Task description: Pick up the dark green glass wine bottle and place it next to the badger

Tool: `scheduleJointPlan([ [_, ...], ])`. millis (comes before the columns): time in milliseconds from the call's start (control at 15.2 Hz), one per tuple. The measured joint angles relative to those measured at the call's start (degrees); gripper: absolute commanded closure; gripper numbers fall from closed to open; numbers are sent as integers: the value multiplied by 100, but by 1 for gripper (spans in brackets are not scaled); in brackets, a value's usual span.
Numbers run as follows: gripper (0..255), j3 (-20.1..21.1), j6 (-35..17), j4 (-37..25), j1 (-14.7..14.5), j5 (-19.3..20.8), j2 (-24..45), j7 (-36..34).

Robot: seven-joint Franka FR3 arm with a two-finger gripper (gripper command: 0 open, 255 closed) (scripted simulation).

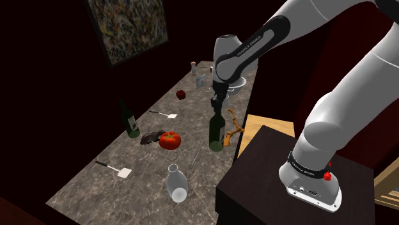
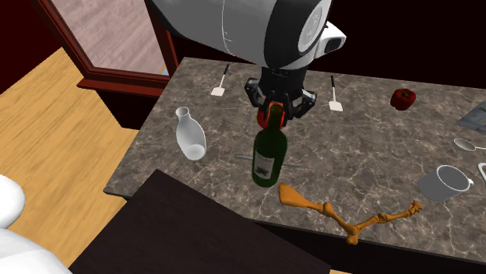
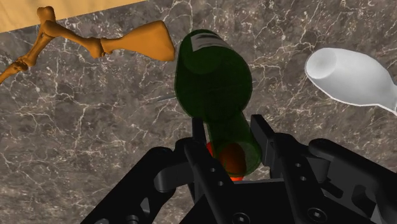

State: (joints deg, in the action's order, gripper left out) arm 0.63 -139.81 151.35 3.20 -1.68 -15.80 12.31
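Observation:
A dark green wine bottle [image 1: 217,131] with a white label stands upright near the counter's front edge, close to the stand. My gripper [image 1: 219,102] comes down from above and is shut on the bottle's neck. In the second exterior view the gripper [image 2: 276,110] clasps the top of the bottle [image 2: 269,156]. In the wrist view the fingers [image 3: 264,137] press both sides of the bottle's [image 3: 213,76] neck, with the gripper [image 3: 232,149] at its top. The badger [image 1: 151,137], a small dark figure, lies mid-counter, left of the bottle.
A red tomato [image 1: 170,140] touches the badger and a second green bottle [image 1: 130,120] stands behind it. A white vase [image 1: 176,184] stands upright, and orange bones [image 2: 343,214] lie at the counter edge. Two spatulas [image 1: 115,168] [image 1: 165,114], a red pepper [image 2: 403,97] and a cup [image 2: 448,180] are scattered about.

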Motion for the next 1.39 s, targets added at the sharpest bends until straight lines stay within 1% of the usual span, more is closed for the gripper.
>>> scheduleJointPlan([
  [990, 255, 9, 1353, -610, 1, 20, -743, -47],
  [1386, 255, -7, 1843, -932, 12, 31, -910, -35],
])
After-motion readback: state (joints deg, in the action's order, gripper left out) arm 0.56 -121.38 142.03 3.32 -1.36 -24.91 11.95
